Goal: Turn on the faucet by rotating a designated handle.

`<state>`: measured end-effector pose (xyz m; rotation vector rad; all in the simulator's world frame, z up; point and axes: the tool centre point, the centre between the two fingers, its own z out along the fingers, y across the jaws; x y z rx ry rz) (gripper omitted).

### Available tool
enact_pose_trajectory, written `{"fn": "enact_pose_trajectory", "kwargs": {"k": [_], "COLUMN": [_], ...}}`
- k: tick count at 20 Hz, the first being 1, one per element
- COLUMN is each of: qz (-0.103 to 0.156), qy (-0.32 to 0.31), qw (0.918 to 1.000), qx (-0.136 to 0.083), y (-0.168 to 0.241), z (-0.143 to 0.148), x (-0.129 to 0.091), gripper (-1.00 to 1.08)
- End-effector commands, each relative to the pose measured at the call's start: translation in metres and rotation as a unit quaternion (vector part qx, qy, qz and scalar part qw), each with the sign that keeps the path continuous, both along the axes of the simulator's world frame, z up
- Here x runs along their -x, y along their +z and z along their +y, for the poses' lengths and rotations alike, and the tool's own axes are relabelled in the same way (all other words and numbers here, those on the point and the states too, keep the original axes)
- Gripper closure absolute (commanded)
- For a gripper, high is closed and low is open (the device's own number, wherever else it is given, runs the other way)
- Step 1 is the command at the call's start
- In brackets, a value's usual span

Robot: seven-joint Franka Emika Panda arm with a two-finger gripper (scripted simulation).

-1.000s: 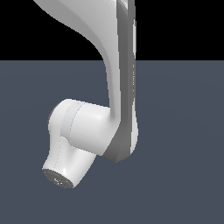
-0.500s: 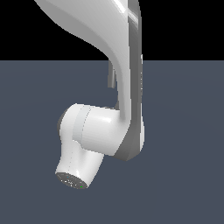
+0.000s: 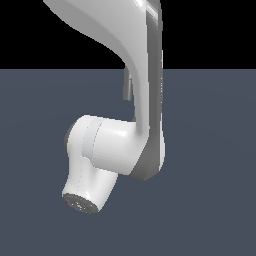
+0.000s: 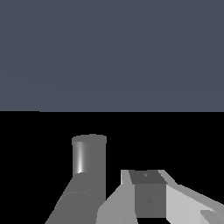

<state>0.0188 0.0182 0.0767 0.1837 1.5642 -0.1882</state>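
The white robot arm (image 3: pixel 125 145) fills the exterior view and hides my gripper there. A small grey sliver of the faucet (image 3: pixel 128 86) shows just beside the arm's upright link. In the wrist view a grey metallic cylinder of the faucet (image 4: pixel 89 159) stands upright, rising from a thicker grey part (image 4: pixel 74 208). My gripper (image 4: pixel 147 186) shows as blocky grey fingers close beside that cylinder, apart from it. The gap between its jaws does not show. I cannot pick out the handle in either view.
A flat dark blue-grey floor (image 3: pixel 210 190) spreads around the arm, with black background above it. The arm's wrist joint (image 3: pixel 82 197) hangs low at the exterior view's left.
The arm has shifted toward the exterior view's right. The grey sliver of the faucet has come into sight from behind the upright link.
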Motion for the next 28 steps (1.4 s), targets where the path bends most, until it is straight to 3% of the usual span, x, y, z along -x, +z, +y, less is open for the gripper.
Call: {"fn": "enact_pose_trajectory", "kwargs": {"k": [1,8,22,23,24,28], "qz": [-0.001,-0.001,0.000,0.000,0.018,0.013], "qy": [0.000,0.000,0.000,0.000,-0.002,-0.001], "qw": [1.0000,1.0000,1.0000,1.0000,0.9998,0.9999], "qx": [0.000,0.000,0.000,0.000,-0.001,-0.001], "y": [0.009,0.033,0.074,0.074,0.050,0.063], "z": [0.003,0.011,-0.007,-0.007,-0.010,-0.022], "x": [-0.001,-0.003,0.001,0.001,0.003,0.005], "gripper": [1.08,1.08,1.08,1.08,1.08,1.08]}}
